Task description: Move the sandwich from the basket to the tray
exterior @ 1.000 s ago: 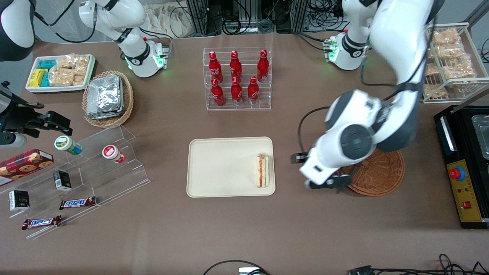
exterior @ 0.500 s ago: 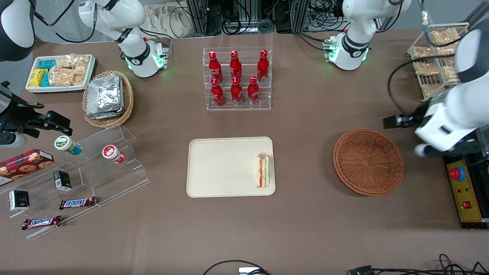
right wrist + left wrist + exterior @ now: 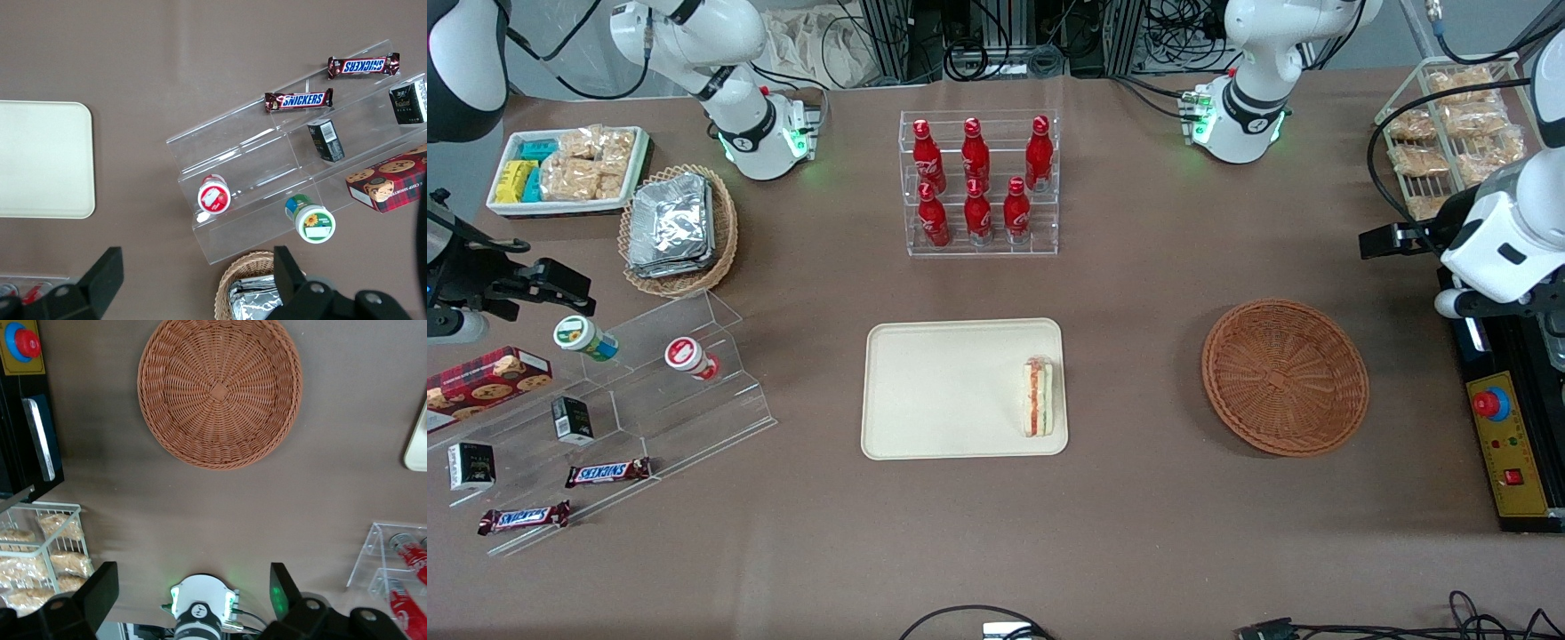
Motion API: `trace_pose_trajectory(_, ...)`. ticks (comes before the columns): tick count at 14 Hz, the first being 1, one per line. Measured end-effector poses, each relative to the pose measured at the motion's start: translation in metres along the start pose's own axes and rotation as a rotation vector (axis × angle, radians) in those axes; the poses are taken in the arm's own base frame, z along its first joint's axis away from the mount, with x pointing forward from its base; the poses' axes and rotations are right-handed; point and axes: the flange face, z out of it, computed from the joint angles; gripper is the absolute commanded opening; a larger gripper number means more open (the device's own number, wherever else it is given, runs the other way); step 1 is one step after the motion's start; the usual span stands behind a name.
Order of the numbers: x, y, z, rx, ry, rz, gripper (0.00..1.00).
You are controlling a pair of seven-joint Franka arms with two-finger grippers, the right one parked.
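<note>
— Black fingers (image 3: 93, 597) of the gripper (image 3: 190, 590) stood wide apart with nothing between them, correct?

— Yes, spread and bare. The gripper hung high near the working arm's end of the table, above the black box with the red button (image 3: 1491, 404) and next to the wire rack (image 3: 1449, 133) of bagged snacks, well apart from the basket (image 3: 1285, 376).

— And the sandwich?

— It lay on the tray (image 3: 943, 391), along the short edge nearest the basket, standing on its side with the filling stripes facing up. The basket was bare.

— So the step in hand was the retreat?

— I judged it so; the task looked done. To do it well, the arm should stay high and clear of the rack and the box, with the jaws left open.

— Anything hard to make out?

— From the front, the arm's white body ran past the picture's edge. The wrist camera caught only a corner of the tray, no sandwich.
</note>
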Motion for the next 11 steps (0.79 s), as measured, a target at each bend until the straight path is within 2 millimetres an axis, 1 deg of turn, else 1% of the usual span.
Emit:
trace_pose_trajectory(2,-0.005,-0.017,0.005,-0.002,0.017,0.014,1.0)
trace_pose_trajectory(3,-0.008,-0.022,0.005,-0.002,0.023,0.015,1.0)
trace_pose_trajectory(4,-0.011,-0.024,0.005,-0.001,0.027,0.016,1.0)
trace_pose_trajectory(7,-0.018,-0.015,0.01,0.008,0.029,0.029,1.0)
trace_pose_trajectory(11,-0.038,0.013,0.011,0.036,0.068,0.051,1.0)
